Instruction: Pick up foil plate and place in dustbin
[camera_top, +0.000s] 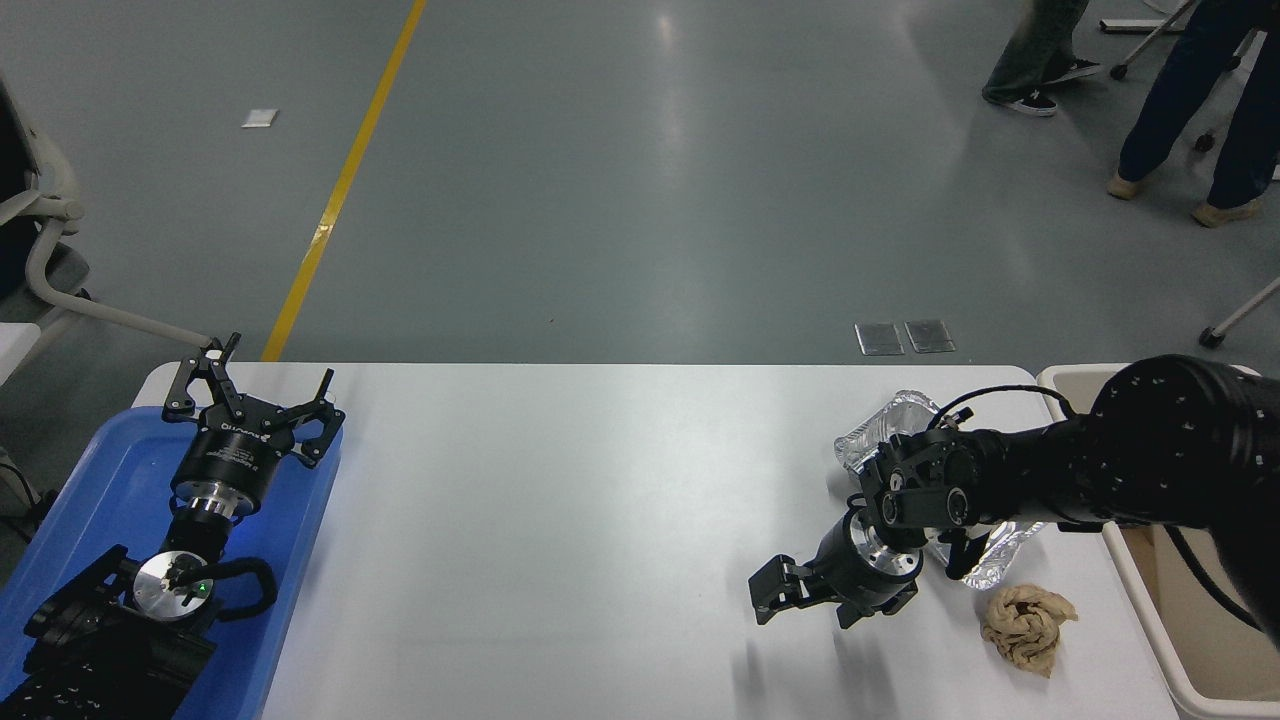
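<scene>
The foil plate (885, 432) lies on the white table (560, 520) at the right, shiny silver, mostly hidden under my right arm; one corner shows at the back and another at the front. My right gripper (772, 592) is low over the table just left of the plate, pointing down, with nothing seen in it. The beige dustbin (1150, 610) stands off the table's right edge, partly covered by my arm. My left gripper (255, 395) is parked open over the blue tray.
A crumpled brown paper wad (1028, 625) lies just in front of the foil plate, near the dustbin. A flat blue tray (90, 480) sits at the table's left end under the left arm. People's legs (1180, 110) stand on the floor at the far right.
</scene>
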